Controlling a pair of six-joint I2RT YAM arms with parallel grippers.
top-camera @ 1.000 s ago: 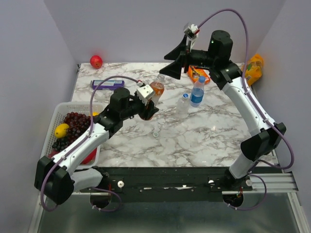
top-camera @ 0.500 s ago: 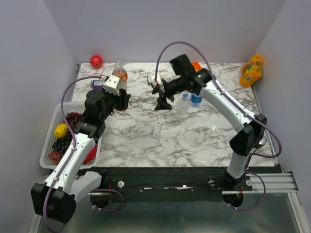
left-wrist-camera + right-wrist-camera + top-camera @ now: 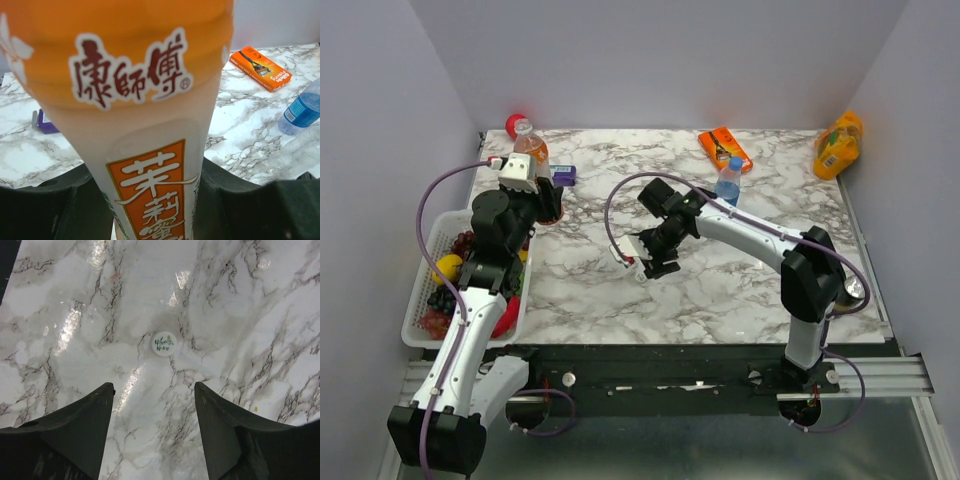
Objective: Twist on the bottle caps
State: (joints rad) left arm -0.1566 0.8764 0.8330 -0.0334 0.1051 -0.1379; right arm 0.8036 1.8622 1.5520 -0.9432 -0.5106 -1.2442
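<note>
My left gripper (image 3: pixel 546 206) is shut on the bottle with orange liquid (image 3: pixel 531 153), holding it upright at the back left; the bottle's orange and white label (image 3: pixel 150 150) fills the left wrist view between the black fingers (image 3: pixel 250 205). My right gripper (image 3: pixel 152 387) is open and points down at the marble table, low over its middle (image 3: pixel 655 264). A whitish cap (image 3: pixel 164 343) with green print lies flat just ahead of its fingertips. The blue-labelled bottle (image 3: pixel 727 184) stands at the back with a blue cap on. The all-clear bottle shows only faintly in the left wrist view (image 3: pixel 300 150).
A white basket (image 3: pixel 424 300) of grapes and a lemon sits at the left edge. A red apple (image 3: pixel 513 124), a purple box (image 3: pixel 564 175), an orange packet (image 3: pixel 725 148) and a yellow-orange pouch (image 3: pixel 838 145) lie along the back. A dark can (image 3: pixel 850 292) stands at right.
My left arm has carried the orange bottle from the table's middle to the back left. My right arm has swung down and forward, now low over the whitish cap.
</note>
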